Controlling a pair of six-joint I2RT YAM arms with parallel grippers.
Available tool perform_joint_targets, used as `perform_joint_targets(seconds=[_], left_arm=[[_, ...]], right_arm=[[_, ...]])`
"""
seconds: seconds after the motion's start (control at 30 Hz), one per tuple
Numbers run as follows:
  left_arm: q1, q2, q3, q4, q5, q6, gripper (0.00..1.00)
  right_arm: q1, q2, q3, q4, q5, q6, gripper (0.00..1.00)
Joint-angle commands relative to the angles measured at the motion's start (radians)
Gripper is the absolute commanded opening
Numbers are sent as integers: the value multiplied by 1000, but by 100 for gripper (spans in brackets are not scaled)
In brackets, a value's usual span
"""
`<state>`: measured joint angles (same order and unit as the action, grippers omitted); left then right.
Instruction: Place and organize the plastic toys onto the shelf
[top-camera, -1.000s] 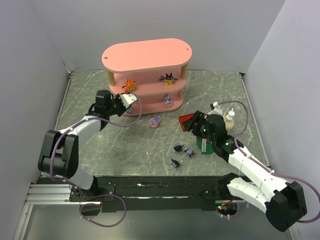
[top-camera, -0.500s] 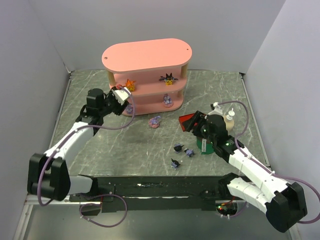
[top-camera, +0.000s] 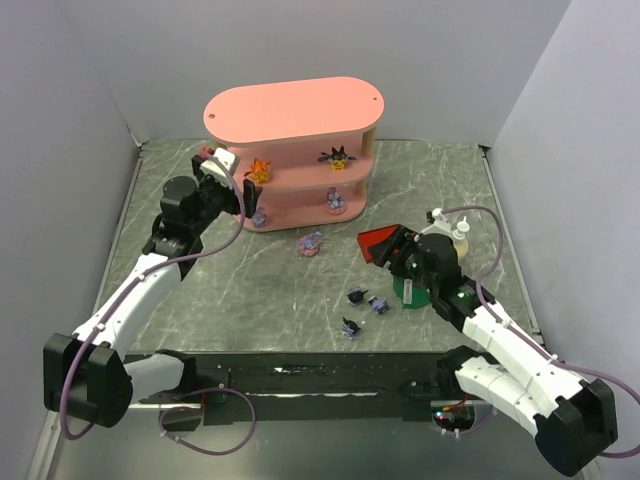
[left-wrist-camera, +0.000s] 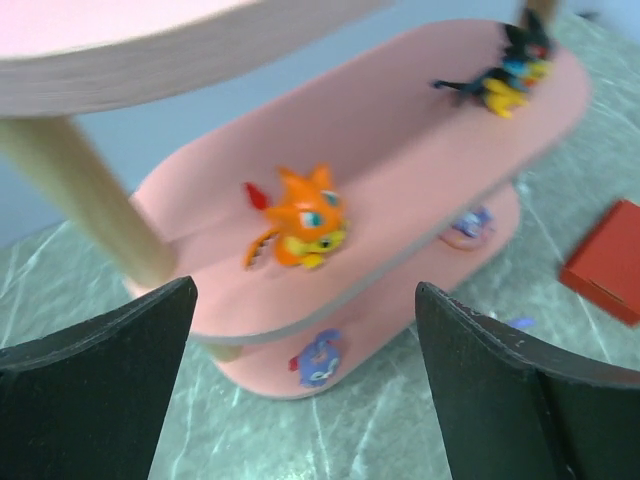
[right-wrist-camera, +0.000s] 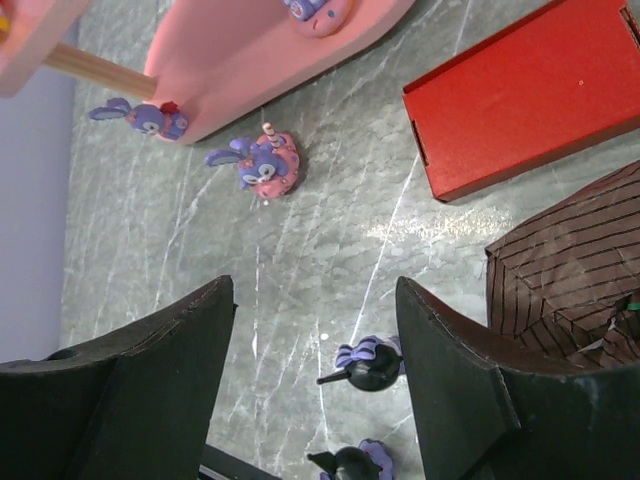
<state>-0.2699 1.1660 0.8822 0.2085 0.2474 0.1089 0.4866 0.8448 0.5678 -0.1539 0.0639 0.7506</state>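
The pink shelf (top-camera: 295, 108) stands at the back. Its middle tier (left-wrist-camera: 400, 150) holds the orange toy (top-camera: 260, 170) (left-wrist-camera: 300, 225) and the spiky black-and-yellow toy (top-camera: 337, 157) (left-wrist-camera: 505, 70). Two lilac toys (top-camera: 258, 216) (top-camera: 335, 201) sit on the bottom tier; the left one (left-wrist-camera: 320, 358) lies free. A third lilac toy (top-camera: 311, 243) (right-wrist-camera: 262, 162) is on the table. Three dark pointed-ear toys (top-camera: 356, 295) (top-camera: 379, 304) (top-camera: 349, 326) lie in front. My left gripper (top-camera: 230, 178) (left-wrist-camera: 305, 290) is open and empty by the shelf's left end. My right gripper (top-camera: 392, 255) (right-wrist-camera: 315, 290) hangs open above a dark toy (right-wrist-camera: 370, 368).
A flat red box (top-camera: 380, 242) (right-wrist-camera: 530, 95) lies right of the shelf. A green cylinder (top-camera: 410, 290) with a brown top (right-wrist-camera: 570, 270) stands under my right arm, and a pale bottle (top-camera: 460, 235) behind it. Grey walls enclose the table.
My left gripper has opened wide and drawn back up and left from the bottom tier, leaving a lilac toy there. The right arm has barely shifted.
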Motion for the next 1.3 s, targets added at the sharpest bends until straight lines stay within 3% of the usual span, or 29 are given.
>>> perform_joint_targets(seconds=[0.0,0.17,0.23,0.33,0.4,0.5,0.6,0.7,0.73,1.0,1.13,1.27], left_arm=[[3,-44,-12,106,-192,-171,96],[3,-172,-143,287,-244,-206,96],[1,-180,-138,266,-244,-210,96],[0,-145,-92,172,-72,-178,97],[-41,-94,-50,87,71,-137,96],[-153,-1,-3,-10,87,-45,99],[-230,90,44,-79,98,-17,90],[-258,162,57,-92,153,-37,66],[-270,179,58,-96,156,-38,63],[-364,409,155,-166,-23,28,48],[-391,455,164,-133,-112,34,38],[-402,466,164,-118,-195,46,34]], right_arm=[[-2,-49,-8,1,34,10,72],[-3,-56,-9,1,37,12,72],[-2,-58,-11,1,40,12,73],[-2,-58,-11,-1,40,10,72],[0,-59,-6,-10,46,9,72],[-2,-70,-6,-16,56,7,72],[-2,-81,-20,-12,57,12,72],[-3,-85,-26,-13,60,15,72],[-2,-85,-28,-13,62,12,72],[-2,-99,-40,-10,74,12,72],[-5,-93,-45,-4,70,16,72],[-6,-93,-46,-7,76,12,72]])
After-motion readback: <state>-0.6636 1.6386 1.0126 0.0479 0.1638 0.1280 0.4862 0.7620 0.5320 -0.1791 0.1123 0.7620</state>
